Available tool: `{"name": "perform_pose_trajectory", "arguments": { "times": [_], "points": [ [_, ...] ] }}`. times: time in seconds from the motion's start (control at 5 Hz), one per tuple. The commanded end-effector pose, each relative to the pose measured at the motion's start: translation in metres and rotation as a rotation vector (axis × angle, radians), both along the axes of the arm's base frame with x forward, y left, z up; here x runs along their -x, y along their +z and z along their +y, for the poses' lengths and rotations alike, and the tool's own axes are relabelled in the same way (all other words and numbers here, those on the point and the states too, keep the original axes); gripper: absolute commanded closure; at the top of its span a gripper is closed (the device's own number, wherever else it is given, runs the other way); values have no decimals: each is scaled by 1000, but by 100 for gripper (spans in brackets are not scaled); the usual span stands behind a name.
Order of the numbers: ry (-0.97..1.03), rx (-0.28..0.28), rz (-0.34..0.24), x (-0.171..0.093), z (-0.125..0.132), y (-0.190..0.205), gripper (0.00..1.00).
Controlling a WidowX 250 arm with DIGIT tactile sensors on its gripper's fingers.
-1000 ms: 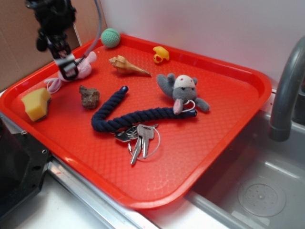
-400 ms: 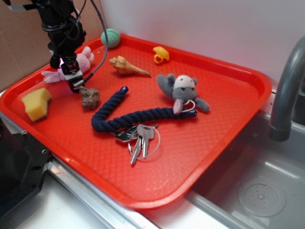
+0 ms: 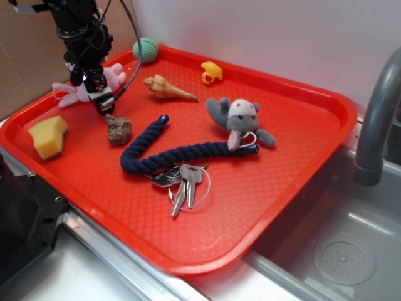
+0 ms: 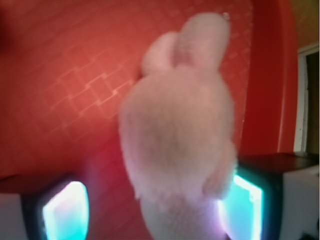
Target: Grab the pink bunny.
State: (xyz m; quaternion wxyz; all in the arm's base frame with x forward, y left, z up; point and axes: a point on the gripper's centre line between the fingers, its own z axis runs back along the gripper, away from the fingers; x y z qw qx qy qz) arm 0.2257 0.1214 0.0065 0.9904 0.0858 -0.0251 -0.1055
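The pink bunny [image 3: 114,76] is a small pale pink plush at the far left of the red tray [image 3: 276,207]. It lies between my fingers, on the tray floor, with its legs pointing right and its ears and cord pointing left. My gripper [image 3: 95,91] is open around the bunny's body. In the wrist view the bunny [image 4: 177,130] fills the middle of the frame between my two fingertips. It presses against the right one [image 4: 240,210], and a gap shows beside the left one [image 4: 65,212]. My gripper [image 4: 152,210] is over the tray's left part.
On the tray are a brown rock [image 3: 117,127] just below my gripper, a yellow sponge [image 3: 47,136], a green ball [image 3: 145,49], a shell [image 3: 166,88], a yellow duck [image 3: 211,71], a grey plush [image 3: 241,119], a navy rope [image 3: 175,153] and keys [image 3: 183,179]. A faucet [image 3: 376,119] stands at the right.
My gripper came down around the bunny, and the bunny turned. Its ears and cord swung out to the left.
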Motion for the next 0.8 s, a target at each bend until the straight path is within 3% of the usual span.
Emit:
{"name": "perform_pose_trajectory", "arguments": {
  "times": [0.0,0.6],
  "points": [
    [36,39,65,7,-3,-22,100],
    [43,49,28,14,-7,-10,100]
  ]
}}
